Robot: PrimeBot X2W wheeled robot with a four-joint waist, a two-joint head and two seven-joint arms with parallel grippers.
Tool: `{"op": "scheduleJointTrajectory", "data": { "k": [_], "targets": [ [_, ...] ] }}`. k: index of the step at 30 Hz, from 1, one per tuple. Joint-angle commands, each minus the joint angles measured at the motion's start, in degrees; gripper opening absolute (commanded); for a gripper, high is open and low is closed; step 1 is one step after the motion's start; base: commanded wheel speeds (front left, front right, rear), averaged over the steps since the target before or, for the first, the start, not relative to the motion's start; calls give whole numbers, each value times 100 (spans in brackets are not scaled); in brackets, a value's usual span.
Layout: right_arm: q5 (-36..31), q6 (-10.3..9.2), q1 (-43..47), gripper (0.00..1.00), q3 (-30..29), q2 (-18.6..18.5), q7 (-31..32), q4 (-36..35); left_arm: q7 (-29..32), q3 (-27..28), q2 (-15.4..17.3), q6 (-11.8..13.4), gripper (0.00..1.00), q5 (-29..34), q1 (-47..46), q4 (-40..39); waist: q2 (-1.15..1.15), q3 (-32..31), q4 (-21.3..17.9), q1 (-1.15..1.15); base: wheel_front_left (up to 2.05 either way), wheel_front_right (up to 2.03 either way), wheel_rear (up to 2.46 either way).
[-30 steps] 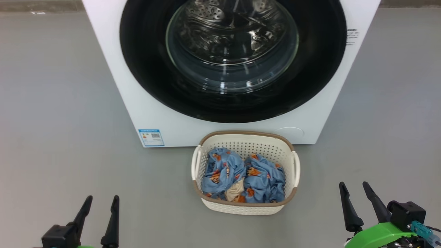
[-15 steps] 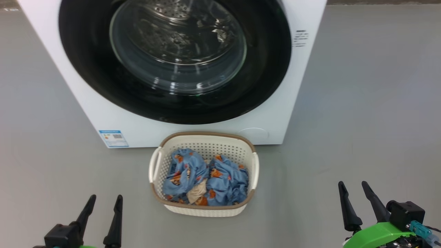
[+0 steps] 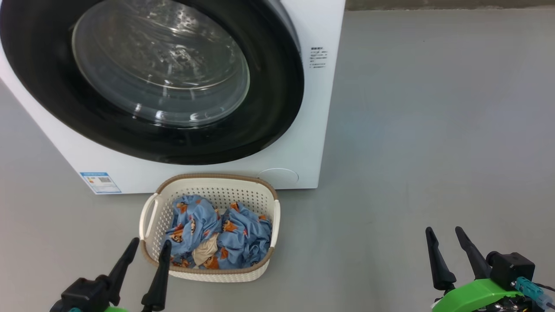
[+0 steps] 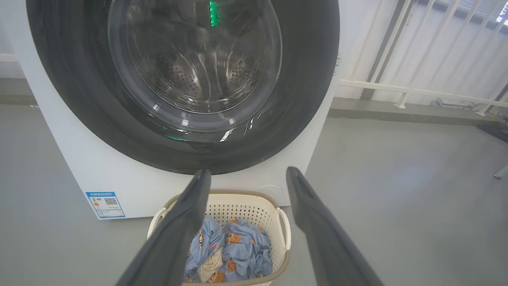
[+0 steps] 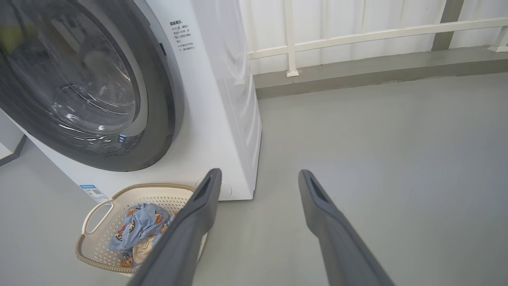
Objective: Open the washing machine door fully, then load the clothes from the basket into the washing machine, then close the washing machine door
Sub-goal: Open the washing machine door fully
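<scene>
Head view: washing machine door (image 3: 160,73) shut; glossy rim likely slippery, rigid; hook its edge. Clothes (image 3: 221,234) soft, light. Left end effector (image 3: 150,242), right end effector (image 3: 444,230) both spread, empty.

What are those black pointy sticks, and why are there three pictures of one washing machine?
Those sticks are a robot's fingers. Each pair makes a hand: the left hand and the right hand. Both are open and hold nothing. One picture comes from a camera on the robot's head, looking down. The other two come from cameras on its wrists, looking along the fingers. On the grey floor stands a washing machine with its round door shut. In front of it sits a basket with blue clothes inside. The robot is to load them into the machine.
</scene>
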Motion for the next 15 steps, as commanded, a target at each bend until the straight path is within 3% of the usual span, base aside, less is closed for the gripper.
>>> {"op": "scheduleJointTrajectory", "data": {
  "k": [1,9,10,11,12,13,15],
  "targets": [
    [-2,9,-194,100,148,-65,-70,-154,-77,185,165,-9,100,-26,-183,-165,0,-4,4,0,39,39,-78],
    [25,9,-219,100,143,-69,-70,-168,-77,179,76,-9,100,-46,-135,-142,0,-22,28,0,10,10,-20],
    [41,9,-235,80,148,-68,-70,-167,-77,177,62,-9,100,-47,-131,-139,0,-23,33,0,0,0,0],
    [41,9,-235,80,148,-68,-70,-167,-77,177,62,-9,100,-47,-131,-139,0,-23,33,0,0,0,0],
    [81,9,-255,31,160,-64,-70,-169,-77,173,51,-9,100,-48,-128,-135,0,-27,38,0,0,0,0],
    [146,9,-281,4,167,-57,-70,-177,-77,171,39,-9,100,-50,-124,-132,0,-27,42,0,0,0,0],
    [325,9,-354,0,177,-37,-70,-228,-77,169,12,-9,100,-54,-117,-131,0,-25,48,0,0,0,0]
  ]
}}
